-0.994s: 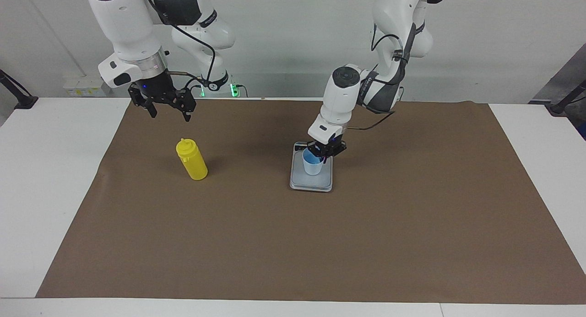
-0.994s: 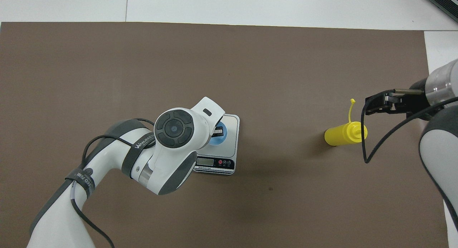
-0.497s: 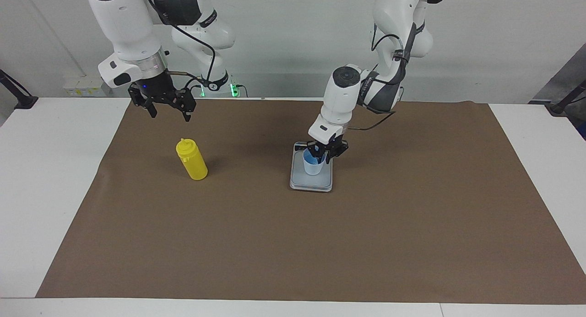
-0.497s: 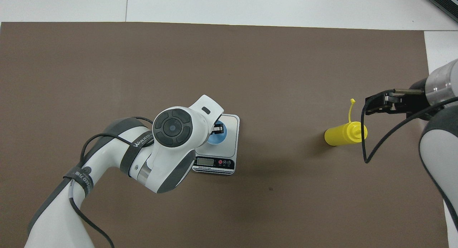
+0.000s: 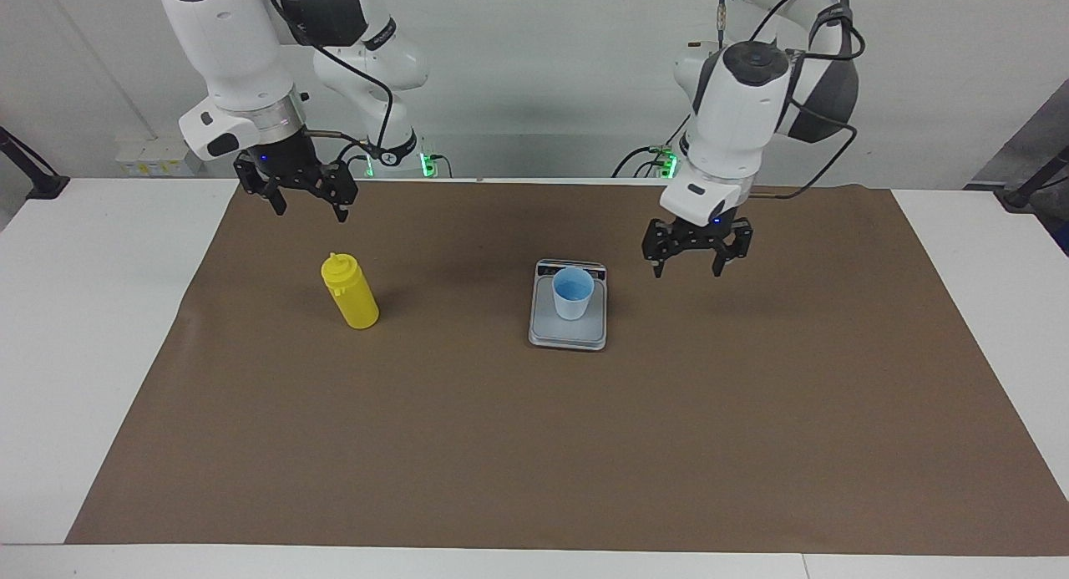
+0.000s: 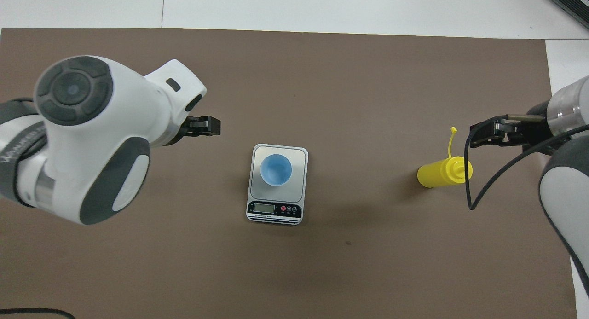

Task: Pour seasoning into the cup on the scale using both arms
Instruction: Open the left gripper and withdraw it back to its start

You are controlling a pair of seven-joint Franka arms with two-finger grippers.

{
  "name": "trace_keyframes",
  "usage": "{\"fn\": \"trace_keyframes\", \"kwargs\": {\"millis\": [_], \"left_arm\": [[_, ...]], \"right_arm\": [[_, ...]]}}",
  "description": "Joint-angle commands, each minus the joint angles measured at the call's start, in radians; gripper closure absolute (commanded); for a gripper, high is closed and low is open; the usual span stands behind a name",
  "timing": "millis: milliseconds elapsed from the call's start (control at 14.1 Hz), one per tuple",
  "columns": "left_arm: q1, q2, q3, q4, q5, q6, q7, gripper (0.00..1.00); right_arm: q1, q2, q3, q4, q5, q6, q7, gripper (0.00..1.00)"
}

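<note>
Light blue, the cup (image 5: 573, 292) stands upright on the scale (image 5: 568, 328) with nothing visible in it, while the yellow seasoning bottle (image 5: 350, 292) stands toward the right arm's end, under the spread-fingered right gripper (image 5: 307, 206), and the left gripper (image 5: 690, 256), fingers apart, hangs beside the scale.

The left arm bends down from its base, wrist pointing straight down, and its claw (image 5: 692, 249) hangs in the air with both fingers spread apart, holding nothing. The right arm waits, its wrist also aimed downward; its claw (image 5: 306, 200) hangs raised, fingers parted and empty.
</note>
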Motion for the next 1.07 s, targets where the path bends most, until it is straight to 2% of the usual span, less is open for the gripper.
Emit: {"fn": "trace_keyframes", "kwargs": {"millis": [0, 355, 639, 781, 994], "left_arm": [[0.102, -0.056, -0.008, -0.009, -0.006, -0.068, 0.16, 0.0], [0.259, -0.089, -0.003, -0.009, -0.034, -0.149, 0.355, 0.0], [0.271, -0.114, 0.001, 0.009, -0.037, -0.202, 0.363, 0.0], [0.284, -0.116, 0.006, 0.067, -0.037, -0.245, 0.421, 0.0], [0.284, -0.117, 0.001, 0.075, -0.037, -0.245, 0.431, 0.0]], "right_arm": [[-0.01, -0.013, 0.001, -0.011, 0.003, -0.009, -0.016, 0.0], [-0.01, -0.013, 0.001, -0.011, 0.003, -0.009, -0.016, 0.0], [-0.01, -0.013, 0.001, -0.011, 0.003, -0.009, -0.016, 0.0], [-0.01, -0.013, 0.001, -0.011, 0.003, -0.009, -0.018, 0.0], [-0.01, -0.013, 0.001, -0.011, 0.003, -0.009, -0.018, 0.0]]}}
